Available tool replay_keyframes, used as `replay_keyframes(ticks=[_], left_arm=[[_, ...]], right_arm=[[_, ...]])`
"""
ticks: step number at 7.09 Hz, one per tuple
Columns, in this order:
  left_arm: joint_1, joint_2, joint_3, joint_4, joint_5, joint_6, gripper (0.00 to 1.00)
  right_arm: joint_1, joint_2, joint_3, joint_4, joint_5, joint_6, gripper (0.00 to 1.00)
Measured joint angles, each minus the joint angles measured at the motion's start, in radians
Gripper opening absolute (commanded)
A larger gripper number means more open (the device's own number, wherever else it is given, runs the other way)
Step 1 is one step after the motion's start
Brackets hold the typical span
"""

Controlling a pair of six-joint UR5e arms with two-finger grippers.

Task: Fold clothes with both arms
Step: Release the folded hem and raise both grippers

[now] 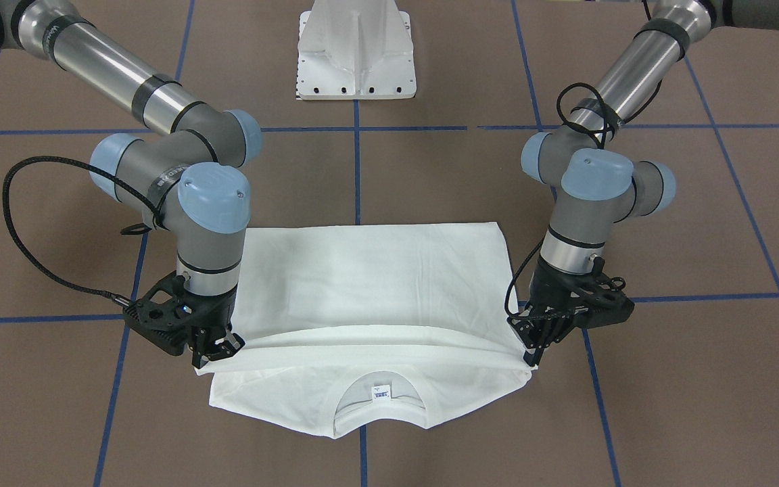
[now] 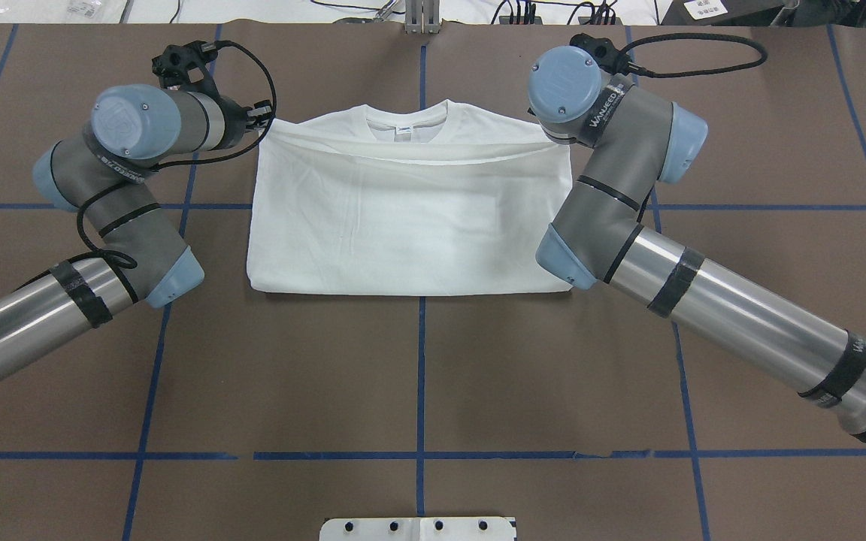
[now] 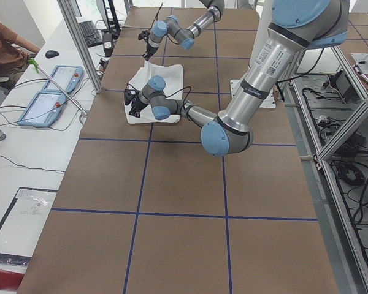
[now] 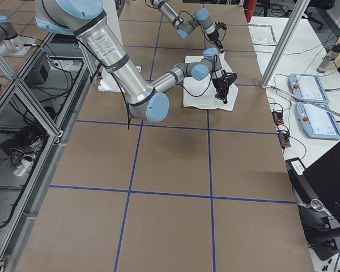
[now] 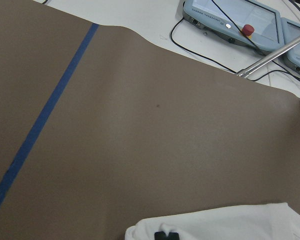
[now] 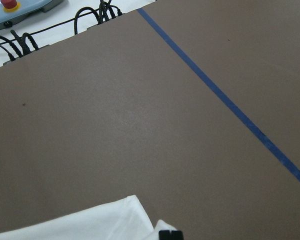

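Lying flat on the brown table (image 1: 700,203), the white T-shirt (image 1: 376,270) was folded over, and the left gripper (image 1: 531,352) and right gripper (image 1: 217,348) each pinched one end of its top edge tight, so I think they needed to go down together and lay that edge straight, just short of the collar (image 1: 379,406).

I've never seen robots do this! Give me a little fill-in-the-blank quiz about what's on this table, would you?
The T-shirt lying on the brown table is ___ in colour. The left gripper and the right gripper each pinch a ___ of its folded-over layer. Inside the collar sits a small ___. The tape lines on the table are ___.
Missing words: white; corner; label; blue.
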Motion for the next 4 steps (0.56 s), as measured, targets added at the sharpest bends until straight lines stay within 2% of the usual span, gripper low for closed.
replay_keyframes(ticks=[1,2,3,4], left_arm=[[0.0,-0.005,0.03,-0.029,0.001,0.001,0.1],[0.0,-0.01,0.047,-0.044,0.0,0.002,0.2],[0.0,-0.014,0.057,-0.051,0.0,0.001,0.28],[-0.001,-0.017,0.063,-0.057,0.0,0.001,0.34]], right_arm=[[0.0,0.015,-0.045,0.033,0.0,-0.001,0.29],[0.0,0.024,-0.074,0.055,0.0,-0.001,0.35],[0.0,0.029,-0.087,0.066,0.0,-0.002,0.46],[0.003,0.034,-0.092,0.07,0.001,-0.002,0.49]])
